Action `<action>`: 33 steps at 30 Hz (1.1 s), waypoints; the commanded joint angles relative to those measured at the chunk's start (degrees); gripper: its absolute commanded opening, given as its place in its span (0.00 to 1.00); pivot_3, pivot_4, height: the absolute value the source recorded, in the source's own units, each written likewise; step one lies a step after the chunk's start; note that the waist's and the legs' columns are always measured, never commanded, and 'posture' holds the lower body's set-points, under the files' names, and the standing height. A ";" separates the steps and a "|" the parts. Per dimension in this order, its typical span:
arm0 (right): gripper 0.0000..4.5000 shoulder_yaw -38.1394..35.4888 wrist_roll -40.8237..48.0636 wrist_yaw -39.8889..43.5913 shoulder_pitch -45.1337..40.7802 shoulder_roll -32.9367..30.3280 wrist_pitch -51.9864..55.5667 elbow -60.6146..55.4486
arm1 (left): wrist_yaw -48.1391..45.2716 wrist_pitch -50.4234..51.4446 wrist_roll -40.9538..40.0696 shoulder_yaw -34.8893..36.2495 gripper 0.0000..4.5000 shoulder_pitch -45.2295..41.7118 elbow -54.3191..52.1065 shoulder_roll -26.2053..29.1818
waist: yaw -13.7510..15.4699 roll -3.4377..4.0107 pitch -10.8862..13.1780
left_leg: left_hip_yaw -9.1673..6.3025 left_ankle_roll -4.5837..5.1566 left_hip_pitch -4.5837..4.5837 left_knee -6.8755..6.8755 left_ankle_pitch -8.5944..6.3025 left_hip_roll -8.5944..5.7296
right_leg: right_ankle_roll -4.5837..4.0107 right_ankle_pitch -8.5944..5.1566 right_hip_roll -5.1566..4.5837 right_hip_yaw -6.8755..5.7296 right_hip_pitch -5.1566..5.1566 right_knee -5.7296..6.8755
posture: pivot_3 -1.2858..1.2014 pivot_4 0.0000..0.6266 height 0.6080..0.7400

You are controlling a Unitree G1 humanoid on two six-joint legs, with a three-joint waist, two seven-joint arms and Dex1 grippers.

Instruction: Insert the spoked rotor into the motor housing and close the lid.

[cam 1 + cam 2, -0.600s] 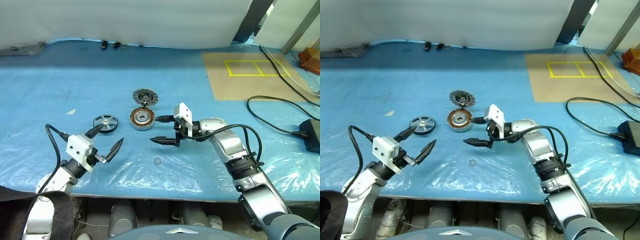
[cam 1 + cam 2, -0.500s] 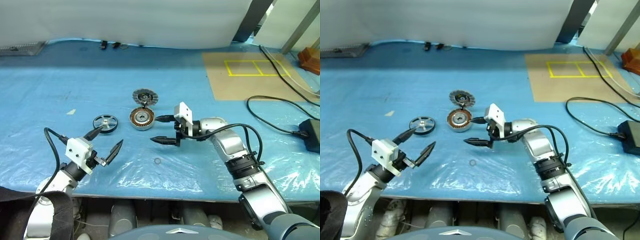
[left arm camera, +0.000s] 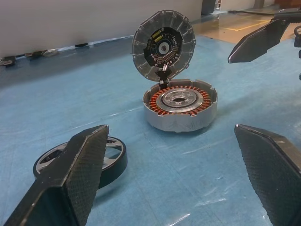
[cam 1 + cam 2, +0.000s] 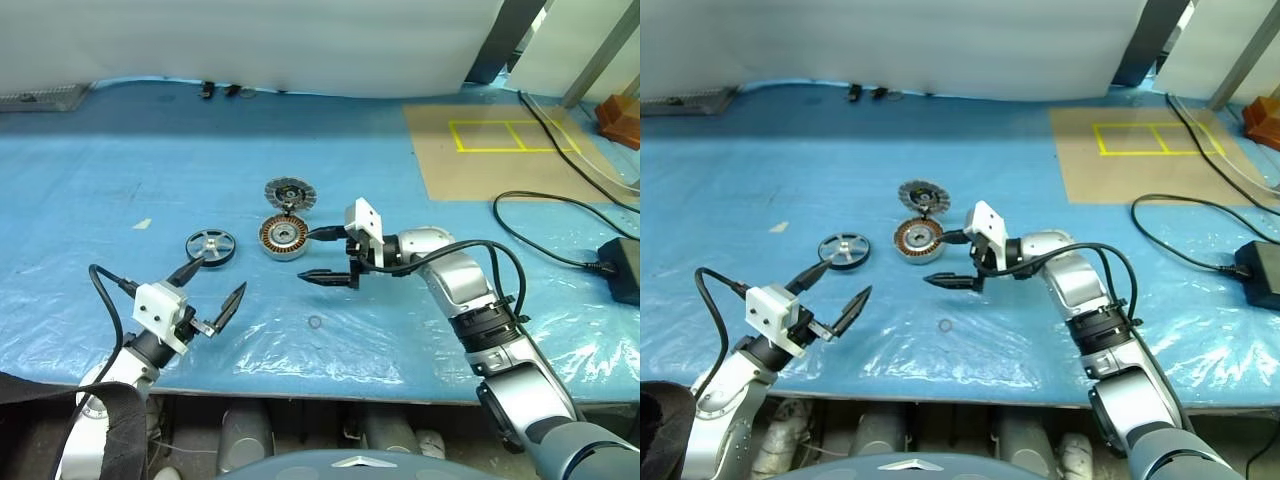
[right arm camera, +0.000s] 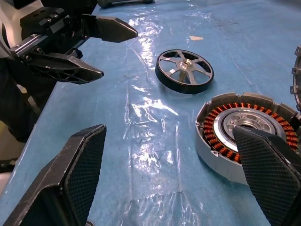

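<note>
Both grippers are empty and spread wide here, nothing picked up yet. The rotor (image 4: 211, 244) lies flat on the blue surface (image 4: 120, 160), just to the left of the housing (image 4: 283, 238), the two close but not touching. The housing sits open, its copper windings facing up, and the lid (image 3: 163, 45) stands up behind it on what looks like a hinge at the back edge. That is why the bore is clear: the lid is tipped up out of the way so the rotor can drop in from above.

The left gripper (image 4: 208, 293) hangs low on the near side of the rotor, jaws released, one finger reaching toward the rim without touching it. That reads as lining up to pinch the rotor by its black rim.

The right gripper (image 4: 325, 255) points across toward the housing from the right, jaws likewise released, one finger just beside the housing wall. My guess is it's there to steady the housing, or to wait for the lid.

So: rotor out, housing open, lid up. The insertion is not yet begun. The rotor is thin and flat on slick plastic sheeting, so it could skid when the jaws close on it.
</note>
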 commanded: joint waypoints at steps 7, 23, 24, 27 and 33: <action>1.00 3.95 -2.17 -2.42 -5.54 2.16 3.61 -2.08 | 0.06 -2.00 -0.40 1.79 1.00 0.66 -0.41 0.40 | -0.34 0.00 0.00 | -0.02 0.00 0.00 -0.02 0.00 0.01 | -0.01 0.00 0.01 0.00 -0.02 0.00 | 0.52 0.24 1.00; 1.00 15.66 -15.38 -3.53 -22.42 5.54 5.85 14.43 | 3.87 -6.33 2.42 -1.63 1.00 5.89 0.05 -5.92 | -0.18 0.01 0.01 | 0.00 -0.02 -0.06 -0.01 0.00 0.02 | -0.02 0.00 0.00 0.02 -0.05 0.01 | 0.52 0.24 1.00; 1.00 15.83 -15.63 -3.30 -23.15 6.04 6.03 15.51 | 3.94 -6.52 2.50 -1.68 1.00 6.16 0.05 -5.95 | -0.25 0.01 0.01 | 0.00 -0.02 -0.06 -0.01 0.00 0.03 | -0.02 0.01 0.01 0.02 -0.06 0.02 | 0.52 0.24 1.00; 1.00 17.25 -17.49 -2.99 -24.52 7.09 4.97 18.81 | 4.07 -6.89 2.67 -1.78 1.00 6.14 0.47 -5.99 | -0.18 0.01 0.01 | 0.00 -0.01 -0.01 -0.01 -0.01 0.05 | -0.02 0.00 0.01 0.02 -0.06 0.05 | 0.52 0.24 1.00; 1.00 18.76 -21.43 -3.75 -26.56 9.62 0.82 25.57 | 3.77 -6.98 2.42 -1.74 1.00 5.24 1.30 -5.66 | -0.15 0.01 0.01 | 0.00 -0.02 -0.02 0.00 0.00 0.05 | -0.03 0.01 0.00 0.02 -0.06 0.06 | 0.52 0.24 1.00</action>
